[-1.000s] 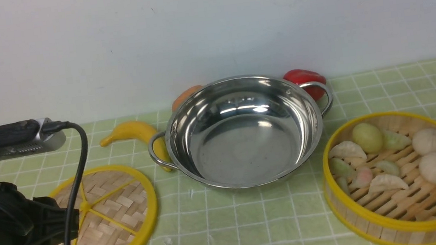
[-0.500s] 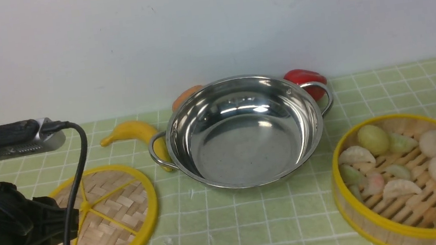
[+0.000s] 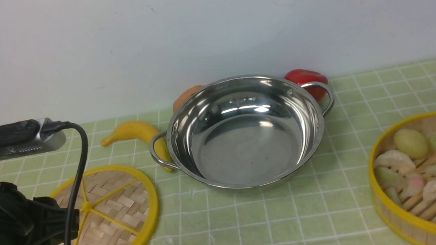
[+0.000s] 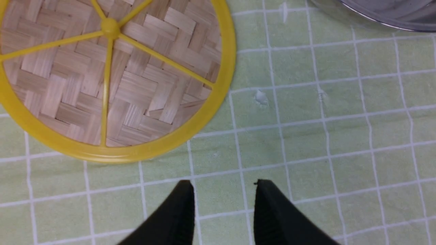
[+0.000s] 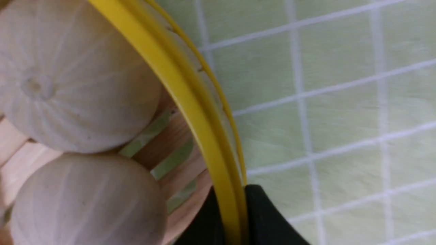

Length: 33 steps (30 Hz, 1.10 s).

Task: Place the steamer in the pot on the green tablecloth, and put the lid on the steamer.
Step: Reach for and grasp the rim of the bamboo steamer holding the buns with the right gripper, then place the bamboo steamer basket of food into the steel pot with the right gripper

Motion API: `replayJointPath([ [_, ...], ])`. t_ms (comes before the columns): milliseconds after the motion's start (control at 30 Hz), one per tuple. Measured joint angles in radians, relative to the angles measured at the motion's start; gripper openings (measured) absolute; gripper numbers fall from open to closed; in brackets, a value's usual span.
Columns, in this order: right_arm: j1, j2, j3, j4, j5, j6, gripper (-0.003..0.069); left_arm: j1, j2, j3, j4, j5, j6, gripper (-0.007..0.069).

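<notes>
The steamer (image 3: 433, 179), a bamboo basket with yellow rims and toy dumplings and buns inside, sits at the far right of the green tablecloth (image 3: 255, 226), partly cut off by the frame. In the right wrist view my right gripper (image 5: 235, 204) is shut on the steamer's yellow rim (image 5: 190, 102), one finger inside and one outside. The shiny pot (image 3: 244, 131) stands empty in the middle. The woven lid (image 3: 101, 220) lies flat at the left. My left gripper (image 4: 223, 185) hangs open over bare cloth just beside the lid (image 4: 112, 78), holding nothing.
A yellow banana (image 3: 132, 132) lies left of the pot's handle. A red pepper (image 3: 304, 78) and an orange object (image 3: 185, 96) sit behind the pot against the white wall. My left arm (image 3: 5, 223) and its cable cover the lid's left side.
My right gripper has shut on the steamer's rim and left the front view. The steamer has shifted right, toward the frame's edge. The left arm has not moved.
</notes>
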Motion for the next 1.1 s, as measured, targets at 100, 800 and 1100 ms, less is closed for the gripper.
replayJointPath([
  [100, -0.034, -0.042, -0.056, 0.057, 0.059, -0.066, 0.0062, 0.0, 0.0, 0.0, 0.0, 0.0, 0.001, 0.0243],
  [800, 0.326, 0.253, -0.782, 0.271, 0.268, -0.082, 0.0062, 0.0, 0.0, 0.0, 0.0, -0.001, 0.001, 0.0243],
  [1100, 0.525, 0.592, -1.148, 0.233, 0.27, -0.019, 0.0062, 0.0, 0.0, 0.0, 0.0, -0.002, 0.001, 0.0243],
])
